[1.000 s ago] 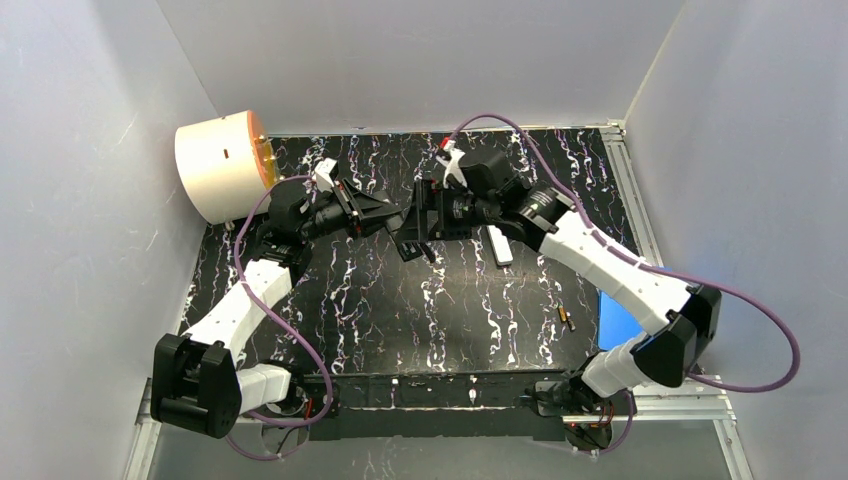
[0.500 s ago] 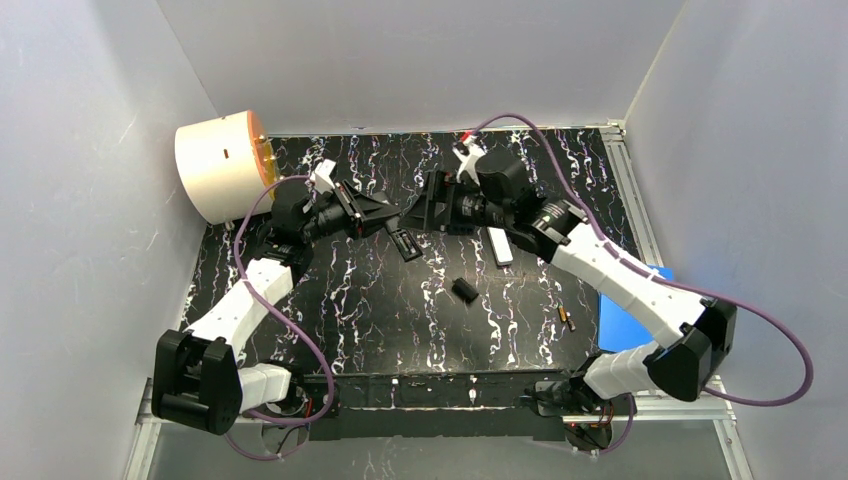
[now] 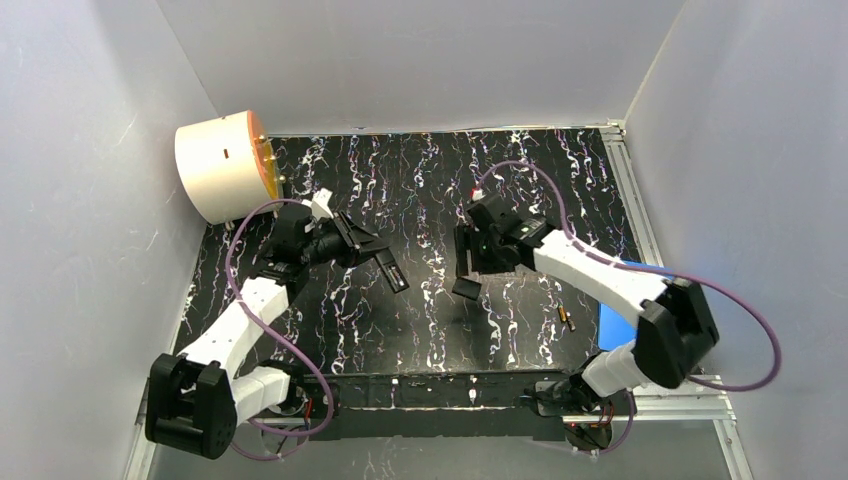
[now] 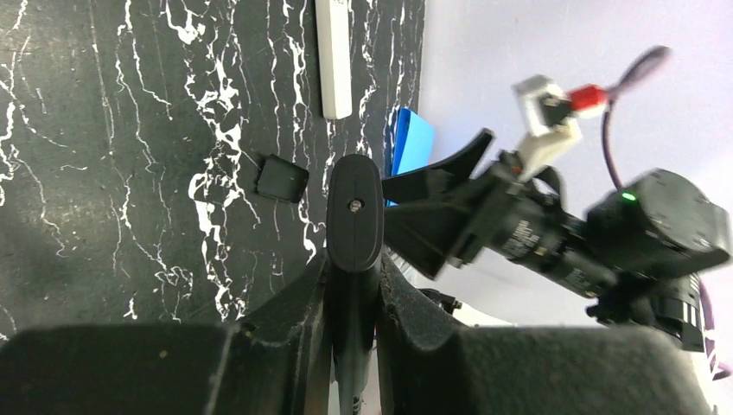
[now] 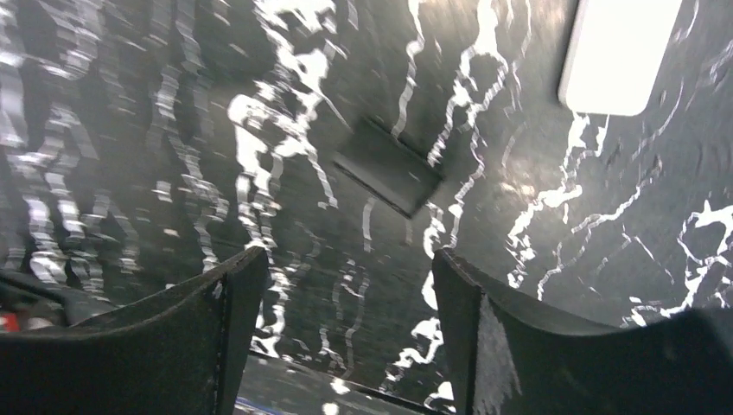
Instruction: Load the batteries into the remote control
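**Operator:** Any brand or label I can go by?

**Spotter:** Nothing you can read. The black remote point(image 4: 354, 207) shows you only a small round dot on its rounded end. The white remote point(image 4: 333, 56) is a plain bar, and a green light point(image 4: 624, 197) glows on the right arm's housing.

**Operator:** What are my tools doing?

**Spotter:** Your left gripper point(image 4: 354, 272) is clamped on the black remote, a finger pressed to each side, holding it above the table point(image 3: 400, 330). Your right gripper point(image 5: 347, 259) stands wide with nothing between its fingers. It hovers over the small black panel point(image 5: 389, 166), which lies flat on the table near the white remote's corner.

**Operator:** And the batteries?

**Spotter:** You have two black-and-gold batteries point(image 3: 566, 320) in view from above. They lie on the table near the blue pad point(image 3: 610, 322), to the right of your right gripper and well apart from the black remote.

**Operator:** What differs from a second ago?

**Spotter:** Then your two grippers met towards the back of the table, the right one up against the black remote. Half a second ago the panel appeared on the table, nearer the bases. Now your right gripper has swung down over that panel, and its arm covers the white remote in the top view. Your left arm has drawn the black remote back towards its own side. The batteries, the blue pad and the cream drum point(image 3: 222, 165) lie where they were.
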Tool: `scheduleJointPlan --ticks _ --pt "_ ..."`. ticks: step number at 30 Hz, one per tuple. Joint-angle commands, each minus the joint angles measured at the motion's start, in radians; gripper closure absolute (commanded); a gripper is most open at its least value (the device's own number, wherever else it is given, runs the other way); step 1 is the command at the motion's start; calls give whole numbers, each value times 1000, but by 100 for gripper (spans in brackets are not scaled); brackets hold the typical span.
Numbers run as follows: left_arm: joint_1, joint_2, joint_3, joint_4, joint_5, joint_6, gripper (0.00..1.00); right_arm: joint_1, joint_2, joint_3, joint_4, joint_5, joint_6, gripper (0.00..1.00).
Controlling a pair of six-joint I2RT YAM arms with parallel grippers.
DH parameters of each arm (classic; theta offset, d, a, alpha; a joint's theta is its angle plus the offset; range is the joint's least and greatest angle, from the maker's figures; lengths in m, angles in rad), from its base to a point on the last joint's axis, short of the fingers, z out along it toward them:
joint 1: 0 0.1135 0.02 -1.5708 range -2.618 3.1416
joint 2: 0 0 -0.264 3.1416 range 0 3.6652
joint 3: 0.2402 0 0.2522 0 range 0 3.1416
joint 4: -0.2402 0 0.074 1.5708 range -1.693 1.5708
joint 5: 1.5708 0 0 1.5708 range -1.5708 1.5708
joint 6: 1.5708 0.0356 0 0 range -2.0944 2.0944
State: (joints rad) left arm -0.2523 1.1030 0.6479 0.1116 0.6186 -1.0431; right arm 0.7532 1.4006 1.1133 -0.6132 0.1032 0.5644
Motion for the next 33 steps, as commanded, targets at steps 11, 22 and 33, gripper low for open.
scheduleJointPlan --ticks 11,22,33 --pt "4 -68 10 -61 -32 81 100 -17 154 -125 112 105 -132 49" --pt "4 -32 44 -53 -32 95 100 -20 254 -90 74 87 15 63" --pt "3 -54 -5 -46 -62 126 100 -31 283 -74 91 41 16 63"
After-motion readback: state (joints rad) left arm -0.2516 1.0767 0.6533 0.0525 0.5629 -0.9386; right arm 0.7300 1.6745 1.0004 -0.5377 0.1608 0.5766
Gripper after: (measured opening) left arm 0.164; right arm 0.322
